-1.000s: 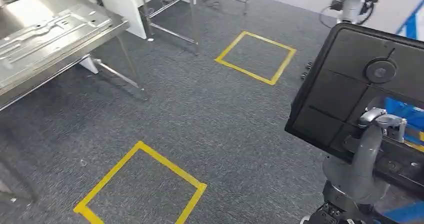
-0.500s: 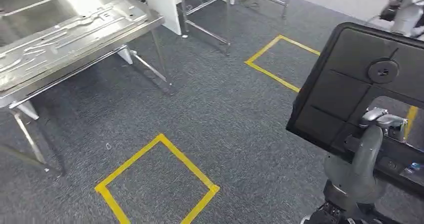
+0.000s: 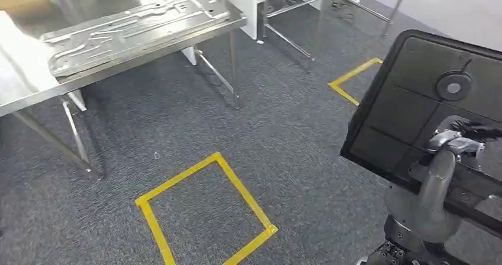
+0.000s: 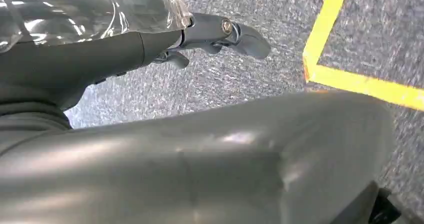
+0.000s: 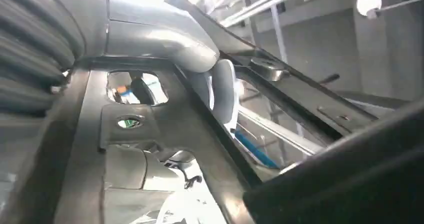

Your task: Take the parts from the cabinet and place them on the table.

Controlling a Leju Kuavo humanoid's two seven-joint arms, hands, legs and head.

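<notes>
Gripping the black panel (image 3: pixel 426 93), your right hand (image 3: pixel 450 144) shows in the head view with its fingers (image 5: pixel 222 91) wrapped over the panel's lower edge; the right wrist view confirms the thumb and fingers clamped on the dark frame. The panel stands tilted just above the fingers, up off the floor and well apart from the steel table (image 3: pixel 35 87).

On that table lies a pressed metal sheet part (image 3: pixel 130 31), flat, near the table's front edge. Far from the fingers.

Your left hand (image 4: pixel 220 34) hangs over the grey carpet (image 3: pixel 278 141), fingers held open with nothing between them as far as the wrist view shows; you cannot tell for certain, since a cover hides part of it.

Yellow tape square (image 3: pixel 204 212) on the carpet, between table and right hand. Second tape corner (image 3: pixel 349 81) beside the panel's left edge.
</notes>
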